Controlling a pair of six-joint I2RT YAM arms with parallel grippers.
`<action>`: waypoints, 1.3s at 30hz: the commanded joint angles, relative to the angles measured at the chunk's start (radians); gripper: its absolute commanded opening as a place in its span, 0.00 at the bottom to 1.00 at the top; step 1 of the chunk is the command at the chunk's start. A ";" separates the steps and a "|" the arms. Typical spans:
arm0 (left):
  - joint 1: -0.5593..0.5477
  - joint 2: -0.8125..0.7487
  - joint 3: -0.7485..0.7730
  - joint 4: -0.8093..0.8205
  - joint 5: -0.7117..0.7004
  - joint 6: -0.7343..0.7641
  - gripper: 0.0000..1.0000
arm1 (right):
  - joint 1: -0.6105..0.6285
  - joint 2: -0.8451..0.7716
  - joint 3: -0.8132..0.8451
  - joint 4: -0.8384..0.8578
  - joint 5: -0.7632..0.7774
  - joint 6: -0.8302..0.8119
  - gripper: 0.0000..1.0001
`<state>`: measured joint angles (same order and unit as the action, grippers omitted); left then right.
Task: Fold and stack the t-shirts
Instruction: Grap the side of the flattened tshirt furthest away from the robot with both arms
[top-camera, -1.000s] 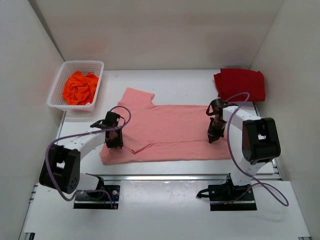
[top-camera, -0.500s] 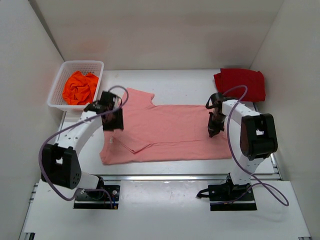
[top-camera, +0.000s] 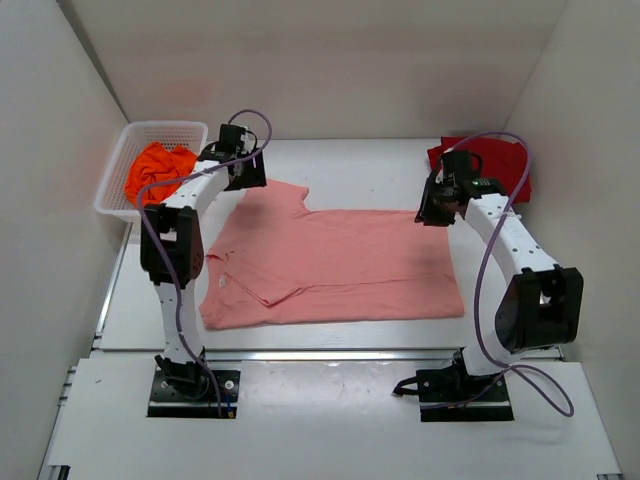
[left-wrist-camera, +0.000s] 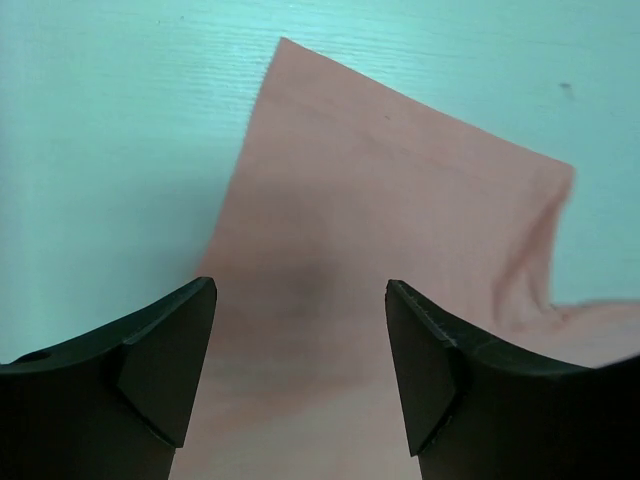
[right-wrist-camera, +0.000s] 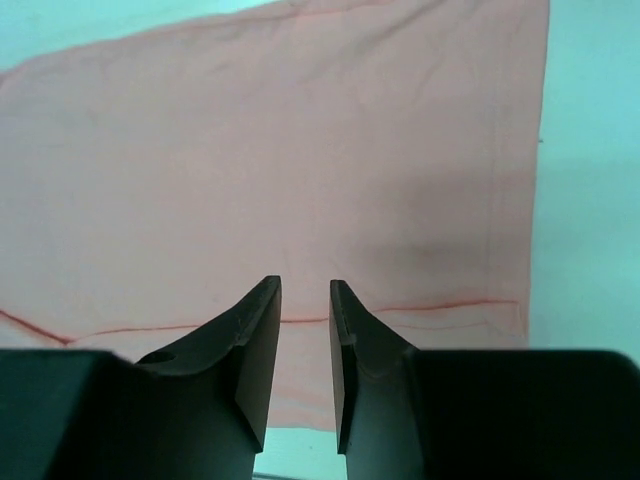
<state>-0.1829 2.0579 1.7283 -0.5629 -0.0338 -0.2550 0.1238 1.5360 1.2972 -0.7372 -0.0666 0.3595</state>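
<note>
Across the middle of the white desk (top-camera: 340, 165) one salmon-pink t-shirt (top-camera: 340, 265) lies spread flat. Its body runs to the right of the frame and its lower-left part is folded in on itself.

Two arms stand at the bottom of the frame. The left arm (top-camera: 175, 250) goes nearly straight up the left side, then bends right at the top. This brings the left end effector (top-camera: 248, 170) over the far left corner of the salmon-pink t-shirt, just beside the basket (top-camera: 165, 126). In its wrist view the fingers (left-wrist-camera: 165, 345) are spread wide apart with nothing between them, and pink cloth and a soft shadow show below. I cannot tell whether they touch the cloth.

The right arm (top-camera: 520, 255) leans up and to the left from its base at the lower right. The right end effector (top-camera: 437, 208) is at the upper right corner of the same shirt. Its fingers (right-wrist-camera: 255, 340) are nearly together, with only a narrow slit between them, and they grip nothing. The shirt's stitched hem runs underneath in that view.

At the upper right, one dark red t-shirt (top-camera: 490, 165) sits folded against the wall, just behind the right end effector. At the upper left, one bright orange t-shirt (top-camera: 160, 172) lies bunched inside the single white lattice basket.

That makes three shirts, two arms and one basket.
</note>
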 joint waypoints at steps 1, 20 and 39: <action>-0.001 0.077 0.108 0.024 -0.086 0.071 0.80 | -0.019 -0.054 -0.027 0.109 -0.042 -0.021 0.24; 0.008 0.407 0.413 -0.227 0.015 0.134 0.62 | -0.177 0.332 0.112 0.133 0.062 0.067 0.49; 0.033 0.254 0.197 -0.198 0.094 0.129 0.00 | -0.164 0.693 0.510 -0.068 0.198 0.087 0.40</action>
<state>-0.1581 2.3535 1.9453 -0.7319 0.0372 -0.1307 -0.0463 2.2047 1.7447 -0.7448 0.0929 0.4431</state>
